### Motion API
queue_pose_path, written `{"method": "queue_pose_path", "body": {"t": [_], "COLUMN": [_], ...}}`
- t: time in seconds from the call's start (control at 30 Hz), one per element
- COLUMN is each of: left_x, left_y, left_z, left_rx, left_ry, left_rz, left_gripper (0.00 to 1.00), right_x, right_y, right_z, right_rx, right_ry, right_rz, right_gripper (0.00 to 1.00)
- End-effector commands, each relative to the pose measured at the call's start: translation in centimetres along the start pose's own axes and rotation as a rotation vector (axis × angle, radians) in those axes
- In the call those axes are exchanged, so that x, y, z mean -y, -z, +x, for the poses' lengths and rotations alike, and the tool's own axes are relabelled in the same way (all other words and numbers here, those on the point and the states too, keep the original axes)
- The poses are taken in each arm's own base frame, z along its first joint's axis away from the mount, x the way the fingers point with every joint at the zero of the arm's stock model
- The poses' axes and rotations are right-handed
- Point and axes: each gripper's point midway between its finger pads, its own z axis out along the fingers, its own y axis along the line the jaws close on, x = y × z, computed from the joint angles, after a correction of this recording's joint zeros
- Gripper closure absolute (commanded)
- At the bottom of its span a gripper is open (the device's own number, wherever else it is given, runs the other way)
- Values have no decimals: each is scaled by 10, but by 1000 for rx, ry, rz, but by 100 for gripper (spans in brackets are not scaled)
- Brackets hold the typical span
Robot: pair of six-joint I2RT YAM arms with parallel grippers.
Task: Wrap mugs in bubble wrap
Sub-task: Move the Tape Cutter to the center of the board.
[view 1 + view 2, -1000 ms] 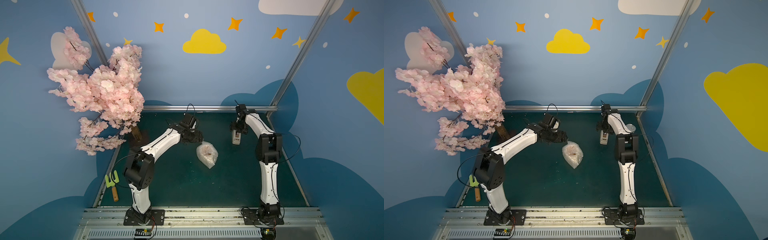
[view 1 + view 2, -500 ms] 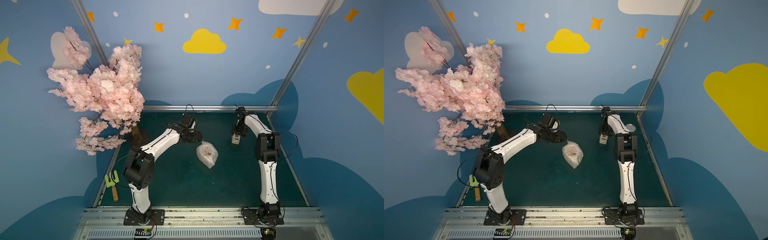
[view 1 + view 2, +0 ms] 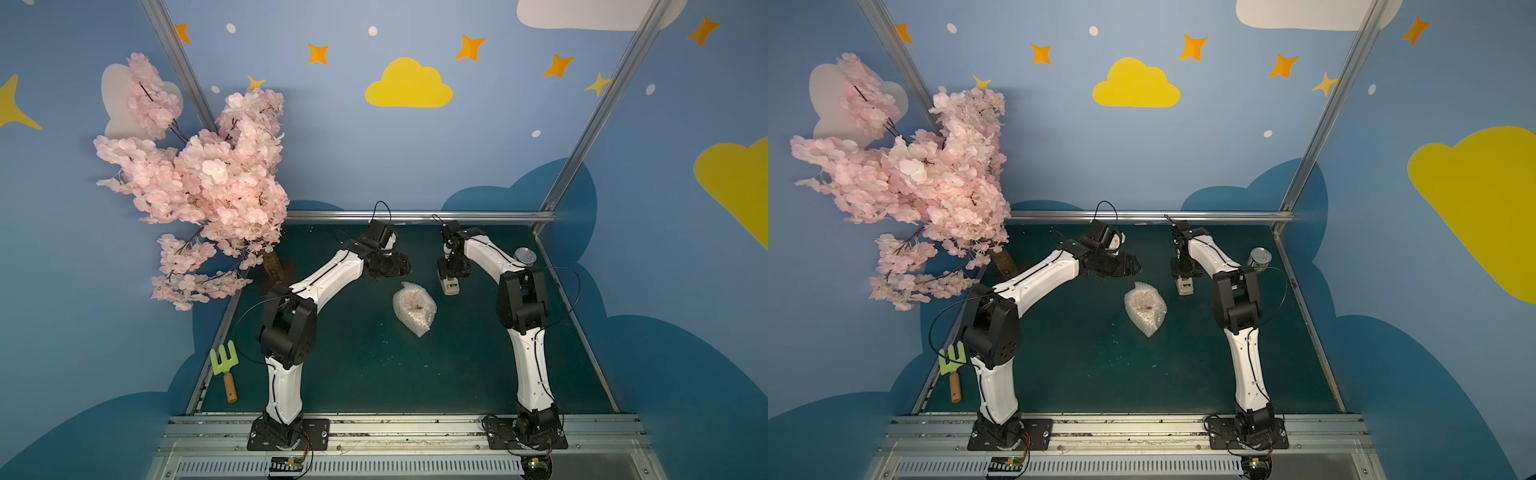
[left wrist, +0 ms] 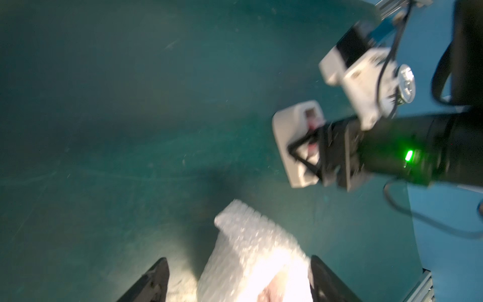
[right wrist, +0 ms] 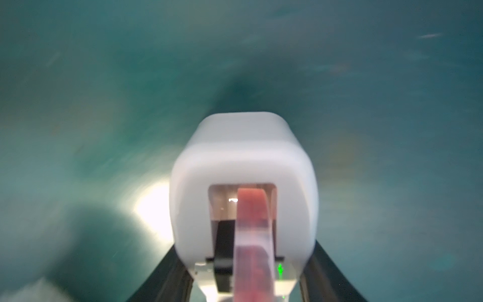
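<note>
My left tool (image 3: 402, 266) hangs with its fingers (image 4: 156, 274) spread apart and nothing between them. It sits just to the far left of the bubble wrap (image 3: 414, 309) without touching it. The wrap lies bunched into a loose bundle near the middle of the green table (image 3: 353, 374), in both top views. The mug (image 3: 417, 306) is inside that bundle, and I only make out a reddish-brown patch of it through the plastic.

My right tool (image 5: 245, 245) is clamped on the white tape dispenser (image 5: 243, 162), one black finger pressed to each side, with a pinkish strip of tape running out of its slot. The dispenser is just to the far right of the bundle, apart from it. I cannot tell whether it rests on the table.

A silver can (image 3: 1259, 259) stands at the far right edge. A green hand fork (image 3: 224, 363) lies at the near left.
</note>
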Motion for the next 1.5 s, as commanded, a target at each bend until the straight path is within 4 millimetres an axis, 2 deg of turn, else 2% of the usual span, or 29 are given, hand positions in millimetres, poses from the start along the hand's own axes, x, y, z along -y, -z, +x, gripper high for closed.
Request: {"method": "queue_pose_path", "body": {"t": [0.0, 0.03, 0.1, 0.2, 0.27, 0.47, 0.7, 0.87, 1.03, 1.2, 1.33, 1.47], "left_x": [10, 12, 15, 16, 18, 32, 43, 49, 54, 58, 55, 48], "left_y": [-10, -14, -23, -40, -51, -67, -81, -94, -103, -112, -120, -125], "left_z": [-9, -11, -17, -21, -23, -32, -26, -21, -20, -14, -12, -9], "left_rx": [-20, -27, -46, -84, -99, -130, -154, -161, -164, -170, -174, -180], "left_ry": [-5, -8, -18, -21, -27, -97, -163, -177, -186, -193, -181, -163], "left_rz": [61, 72, 87, 95, 117, 186, 267, 301, 323, 316, 305, 280], "left_gripper": [17, 17, 17, 17, 18, 20, 26, 27, 29, 33, 34, 38], "right_x": [-12, -13, -14, -10, -10, -11, 3, 5, -2, -3, -3, -15], "right_y": [9, 10, 13, 24, 37, 72, 88, 73, 56, 36, 26, 24], "right_z": [17, 19, 22, 23, 22, 23, 37, 38, 17, 9, 0, -8], "right_rx": [-30, -27, -15, 14, 58, 118, 143, 124, 163, 153, 169, 183], "right_ry": [105, 119, 141, 119, 91, 15, -181, -250, -361, -392, -397, -396], "right_rz": [-31, -31, -30, -22, -49, -148, -312, -357, -489, -483, -495, -588], "right_gripper": [64, 63, 54, 30, 24, 21, 21, 21, 21, 21, 21, 21]}}
